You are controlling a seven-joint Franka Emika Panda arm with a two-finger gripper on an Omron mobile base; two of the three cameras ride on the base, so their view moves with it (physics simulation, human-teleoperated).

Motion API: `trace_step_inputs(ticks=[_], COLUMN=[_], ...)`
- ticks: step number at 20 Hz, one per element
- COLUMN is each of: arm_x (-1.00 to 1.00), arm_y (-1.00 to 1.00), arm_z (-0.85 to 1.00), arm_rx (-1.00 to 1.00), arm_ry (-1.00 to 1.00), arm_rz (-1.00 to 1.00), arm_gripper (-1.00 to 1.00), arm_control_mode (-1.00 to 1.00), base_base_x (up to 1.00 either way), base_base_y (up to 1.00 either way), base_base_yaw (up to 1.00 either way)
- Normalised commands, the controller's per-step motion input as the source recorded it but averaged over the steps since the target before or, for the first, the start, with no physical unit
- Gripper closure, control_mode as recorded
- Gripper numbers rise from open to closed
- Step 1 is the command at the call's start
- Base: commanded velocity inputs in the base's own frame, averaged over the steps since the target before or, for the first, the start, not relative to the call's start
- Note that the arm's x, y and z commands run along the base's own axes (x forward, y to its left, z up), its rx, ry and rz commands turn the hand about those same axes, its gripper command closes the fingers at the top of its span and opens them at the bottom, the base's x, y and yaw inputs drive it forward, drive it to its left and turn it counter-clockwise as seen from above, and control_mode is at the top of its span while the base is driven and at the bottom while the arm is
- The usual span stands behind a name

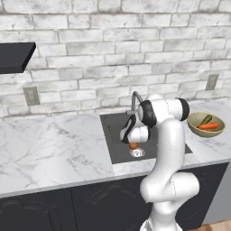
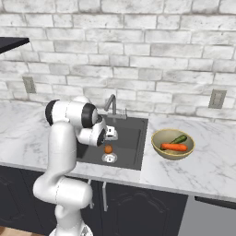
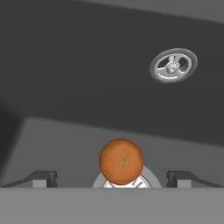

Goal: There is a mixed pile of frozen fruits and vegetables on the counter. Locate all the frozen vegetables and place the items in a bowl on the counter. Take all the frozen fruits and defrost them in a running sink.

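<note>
One of the frozen fruits, a dull orange ball (image 1: pixel 133 145) (image 2: pixel 108 149) (image 3: pixel 121 161), sits low in the black sink (image 1: pixel 117 135) (image 2: pixel 126 133) by the silver drain (image 1: pixel 137 153) (image 2: pixel 109 158). My gripper (image 1: pixel 131 140) (image 2: pixel 109 141) (image 3: pixel 113 177) hangs just above it, open. In the hand view the ball lies between the two finger tips (image 3: pixel 43 178) with a gap on each side. On the counter (image 1: pixel 54 149) to the sink's right stands the tan bowl (image 1: pixel 195 127) (image 2: pixel 159 138). It holds the frozen vegetables: an orange carrot (image 1: pixel 208 126) (image 2: pixel 174 147) and a green stick (image 1: pixel 206 119) (image 2: pixel 179 139).
The curved grey faucet (image 1: pixel 135 99) (image 2: pixel 112 103) rises at the sink's back edge, close behind my hand. A brick wall with outlets (image 1: pixel 31 95) (image 2: pixel 216 98) backs the counter. A dark shelf (image 1: pixel 16 56) juts out at the upper left.
</note>
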Motion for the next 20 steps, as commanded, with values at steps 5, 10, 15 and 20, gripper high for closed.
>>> trace_step_inputs(ticks=[5,10,15,20], arm_x=[-0.06,-0.04,-0.03,-0.08], arm_y=[0.08,0.12,0.11,0.08], arm_z=[0.21,0.20,0.23,0.31], arm_rx=[0.00,0.00,0.00,0.00], arm_ry=[-0.08,-0.07,-0.09,-0.09], arm_rz=[0.00,0.00,0.00,0.00], arm_gripper=[-1.00,-1.00,-1.00,-1.00], arm_control_mode=[-1.00,-1.00,-1.00,-1.00], base_base_x=[0.00,0.00,0.00,0.00], base_base_y=[0.00,0.00,0.00,0.00], base_base_yaw=[0.00,0.00,0.00,0.00])
